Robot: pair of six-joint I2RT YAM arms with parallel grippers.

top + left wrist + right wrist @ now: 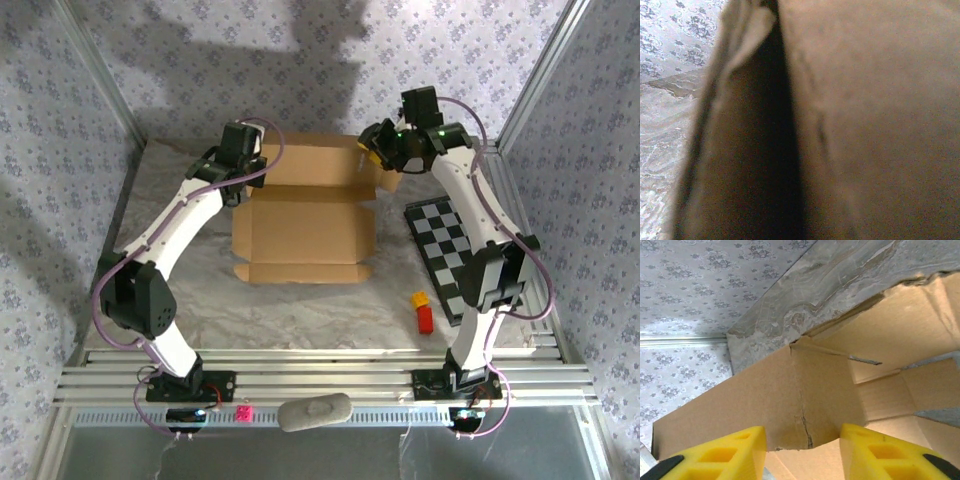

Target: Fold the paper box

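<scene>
**Rear corners: lift both sides together, grip beside the crease**

The paper box lies mid-table. Its base is flat, the front flap points toward the arm bases, and the rear part seems partly raised.

The L gripper is at the rear-left corner and the R gripper at the rear-right one.

R gripper: in the right wrist view its yellow fingers stand apart. The creased corner of a standing flap is between them and is not pinched.

L gripper: the jaws are together. In the left wrist view the cardboard is very near and blurred, so I cannot tell if a panel is caught between them.

Step in hand, as I judge it: standing up the rear wall w/ its side flaps. Advice:

- R should go deeper over the flap before closing. The edge at the crease looks cracked, so grip beside it, not on it.
- Bend along the scored line only. Turn the wrist around that line and do not pull upward, or the whole box lifts.
- The box is light and will prob. slide on the smooth top. One side must hold while the other folds, or both must move at the same pace w/o twisting.
- Keep the right elbow away from the checkered board, which is near the box's right side.
- Release only when the flap stays upright by itself.
</scene>
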